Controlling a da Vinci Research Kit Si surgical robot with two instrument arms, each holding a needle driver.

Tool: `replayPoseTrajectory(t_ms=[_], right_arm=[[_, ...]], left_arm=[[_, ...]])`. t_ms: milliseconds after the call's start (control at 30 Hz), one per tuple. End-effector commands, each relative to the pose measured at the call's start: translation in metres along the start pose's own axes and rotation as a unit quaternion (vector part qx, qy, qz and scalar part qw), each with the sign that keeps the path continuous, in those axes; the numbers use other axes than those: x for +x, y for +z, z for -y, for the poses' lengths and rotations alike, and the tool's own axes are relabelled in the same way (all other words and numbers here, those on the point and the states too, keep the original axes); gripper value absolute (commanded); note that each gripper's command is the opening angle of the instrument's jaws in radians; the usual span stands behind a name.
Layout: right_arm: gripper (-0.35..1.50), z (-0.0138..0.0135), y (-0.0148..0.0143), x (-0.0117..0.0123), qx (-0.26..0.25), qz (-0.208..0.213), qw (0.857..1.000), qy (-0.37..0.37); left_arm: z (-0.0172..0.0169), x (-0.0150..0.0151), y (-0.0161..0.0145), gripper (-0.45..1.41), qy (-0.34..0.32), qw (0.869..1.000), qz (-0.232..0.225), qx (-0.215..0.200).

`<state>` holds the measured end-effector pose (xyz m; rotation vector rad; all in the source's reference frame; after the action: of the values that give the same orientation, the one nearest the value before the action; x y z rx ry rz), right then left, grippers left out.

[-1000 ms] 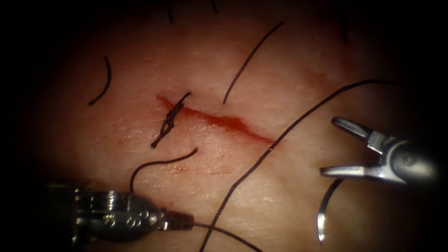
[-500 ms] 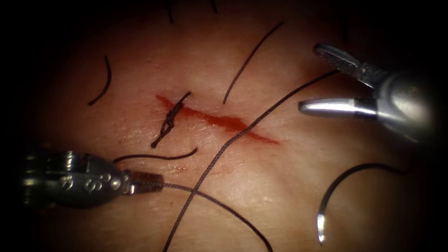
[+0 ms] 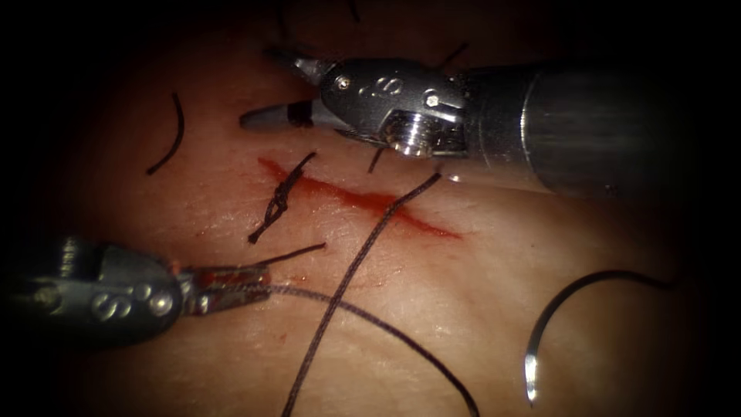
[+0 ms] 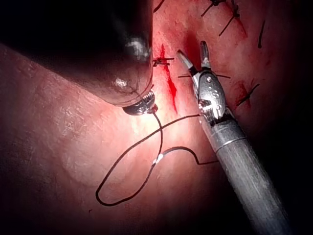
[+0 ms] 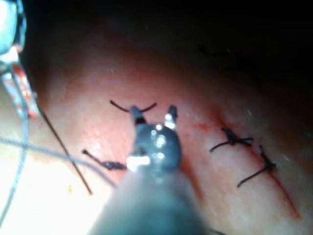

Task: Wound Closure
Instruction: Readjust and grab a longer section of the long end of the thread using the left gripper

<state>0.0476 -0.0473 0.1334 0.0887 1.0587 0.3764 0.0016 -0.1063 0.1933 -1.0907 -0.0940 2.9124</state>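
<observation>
My left tool [image 3: 231, 279] lies low on the left of the cut [image 3: 363, 199], jaws shut on the dark thread [image 3: 347, 270]. That thread crosses the cut and curves away over the tissue [image 3: 478, 255]. My right tool [image 3: 258, 86] reaches across above the cut, jaws open and holding nothing, just above a tied knot [image 3: 282, 197]. The curved needle [image 3: 543, 323] lies free on the tissue, right of the cut, in neither tool and not in the tissue. In the left wrist view the right tool [image 4: 193, 54] stands open beside the cut [image 4: 171, 88]. The right wrist view shows it [image 5: 152, 113] open.
A cut end of thread [image 3: 174, 135] lies at the far left, and a short tail [image 3: 297, 253] lies near the left tool's jaws. Red fluid fills the cut. Two tied stitches [image 5: 230, 142] [image 5: 259, 169] sit further along the tissue.
The right tool swung from the right side up and leftward over the cut, jaws still open. The left tool drew up and to the left with the thread. The needle stayed put.
</observation>
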Motion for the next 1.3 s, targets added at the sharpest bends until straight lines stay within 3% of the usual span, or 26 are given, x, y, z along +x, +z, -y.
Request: replayPoseTrajectory(t_ms=[33, 133, 333, 533, 633, 800, 1033, 1300], right_arm=[[1.09, 0.0013, 0.0038, -0.0005, 0.006, 0.004, 1.000, -0.012], [1.09, 0.0033, 0.0060, -0.0022, 0.014, 0.006, 1.000, -0.014], [1.06, 0.0072, 0.0055, -0.0049, 0.030, -0.002, 0.999, -0.031], [1.04, 0.0091, 0.0042, -0.0070, 0.047, -0.008, 0.998, -0.034], [1.04, 0.0092, 0.0029, -0.0073, 0.052, -0.016, 0.998, -0.032], [1.04, 0.0103, 0.0016, -0.0070, 0.053, -0.026, 0.998, -0.031], [1.03, 0.0117, 0.0010, -0.0069, 0.058, -0.035, 0.997, -0.033], [1.03, 0.0120, -0.0003, -0.0073, 0.058, -0.053, 0.997, -0.023]], left_arm=[[-0.0008, -0.0002, 0.0010, -0.45, 0.000, 1.000, -0.001, -0.002], [-0.0009, -0.0006, 0.0009, -0.45, 0.001, 1.000, -0.001, -0.001], [-0.0001, -0.0013, 0.0009, -0.45, 0.003, 1.000, -0.007, 0.008], [0.0014, -0.0009, 0.0030, -0.45, -0.001, 0.997, -0.069, 0.027], [0.0027, -0.0012, 0.0036, -0.45, -0.008, 0.993, -0.112, 0.032], [0.0053, -0.0018, 0.0046, -0.45, -0.005, 0.989, -0.140, 0.053], [0.0075, -0.0018, 0.0081, -0.45, 0.005, 0.978, -0.206, 0.013], [0.0091, -0.0044, 0.0119, -0.45, 0.006, 0.957, -0.285, -0.047]])
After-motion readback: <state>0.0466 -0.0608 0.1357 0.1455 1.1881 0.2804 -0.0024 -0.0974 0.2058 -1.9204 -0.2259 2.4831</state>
